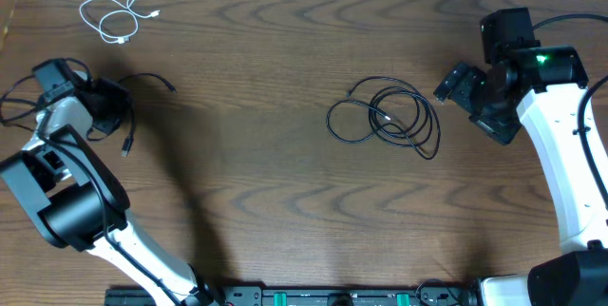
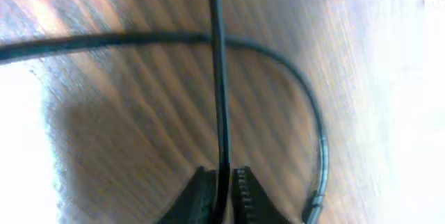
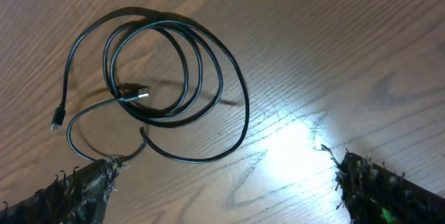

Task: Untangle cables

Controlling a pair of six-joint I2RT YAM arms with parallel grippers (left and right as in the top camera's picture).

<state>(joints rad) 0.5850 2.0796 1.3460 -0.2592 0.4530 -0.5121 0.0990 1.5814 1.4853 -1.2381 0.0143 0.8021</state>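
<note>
My left pincer (image 2: 224, 195): clamped on black cable (image 2: 220, 78), table (image 1: 256, 182) left edge. My right pincer (image 3: 226, 160): wide open, empty, near black coil (image 3: 167, 71). White cable (image 1: 118, 13): far-left corner.

I count three cables on the counter (image 1: 266, 201). One white cable (image 1: 114, 19); one black cable (image 2: 220, 78) in my left pincer (image 2: 224, 186); one coiled black cable (image 3: 245, 106) left of my right pincer (image 3: 222, 163).

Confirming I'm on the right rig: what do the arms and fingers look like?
White shells, black joints on both left arm and right arm. Green light on the right. Thin black leads trail each. Left fingers black, ribbed; right fingers dark, fuzzy-edged.
</note>
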